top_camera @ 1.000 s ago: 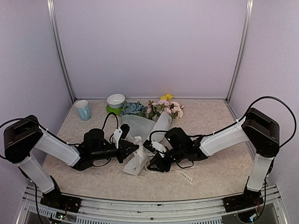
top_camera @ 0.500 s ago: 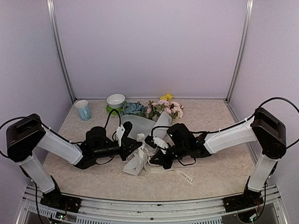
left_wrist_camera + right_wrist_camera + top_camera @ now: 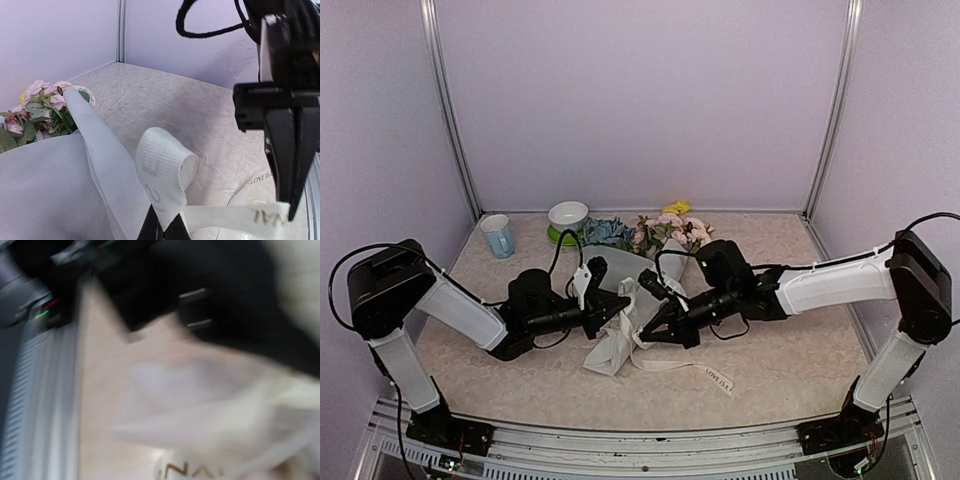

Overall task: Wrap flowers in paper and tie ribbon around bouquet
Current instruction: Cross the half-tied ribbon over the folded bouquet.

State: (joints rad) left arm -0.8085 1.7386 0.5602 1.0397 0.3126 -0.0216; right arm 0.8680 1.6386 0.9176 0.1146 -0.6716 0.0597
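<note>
Right pincer [image 3: 648,334] shifted rearward — clamping ribbon [image 3: 672,363] beside bouquet [image 3: 610,345].

Surface [image 3: 790,350]: pale marbled top.
Back left: blue cup [image 3: 498,236], upright.
Near it: white bowl [image 3: 568,215] on green saucer [image 3: 558,237].
Centre: bouquet [image 3: 618,268], lying down, blooms rearward.
Front right of bouquet: lettered ribbon [image 3: 717,379] end, flat.

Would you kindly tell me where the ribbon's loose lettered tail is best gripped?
Probably pinch the ribbon near its free end, coming straight down from above: it lies flat and uncovered on the table, right of the bouquet.
</note>
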